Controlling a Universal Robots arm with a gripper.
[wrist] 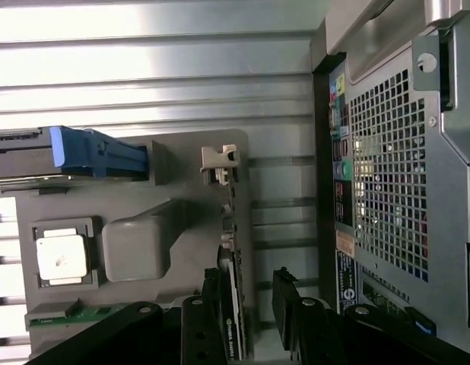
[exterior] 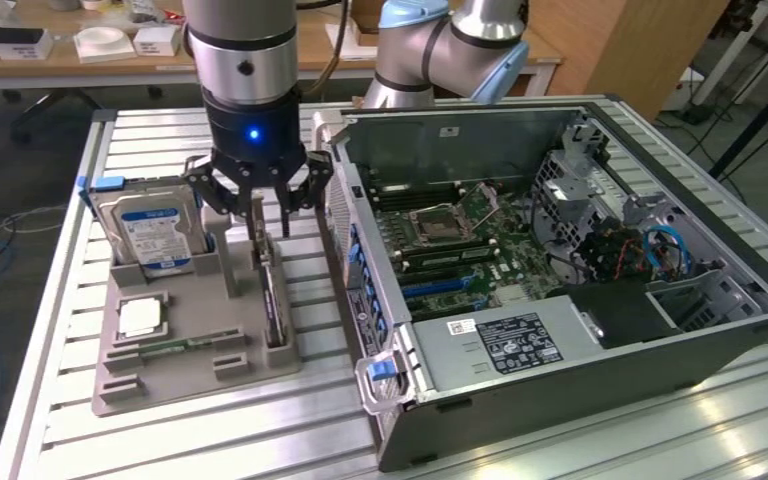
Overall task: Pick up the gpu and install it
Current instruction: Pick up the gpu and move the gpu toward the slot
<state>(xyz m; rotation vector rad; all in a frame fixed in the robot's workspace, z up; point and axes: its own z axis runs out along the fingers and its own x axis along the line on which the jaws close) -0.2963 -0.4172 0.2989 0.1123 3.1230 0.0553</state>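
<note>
In the exterior view the gpu stands on its thin edge in a slot of a grey holder tray. Its long axis runs from under the gripper toward the near edge of the tray, parallel to the side of the open computer case. The tray and case sit on a slatted aluminium table. Behind the gripper is a wooden bench with small white boxes, and cables lie on the floor. The gripper hangs directly over the far end of the card with its fingers spread. The case is just beside it on the exterior view's right, and a hard drive stands upright on the exterior view's left.

In the wrist view the gpu shows edge-on, a dark strip reaching from a silver bracket toward the bottom of the view. The same metal slats lie beneath the tray. The fingers are apart and straddle the card: one is close against it, the other stands off with a visible gap on the side toward the case. On the opposite side lie a processor and a green memory stick.
</note>
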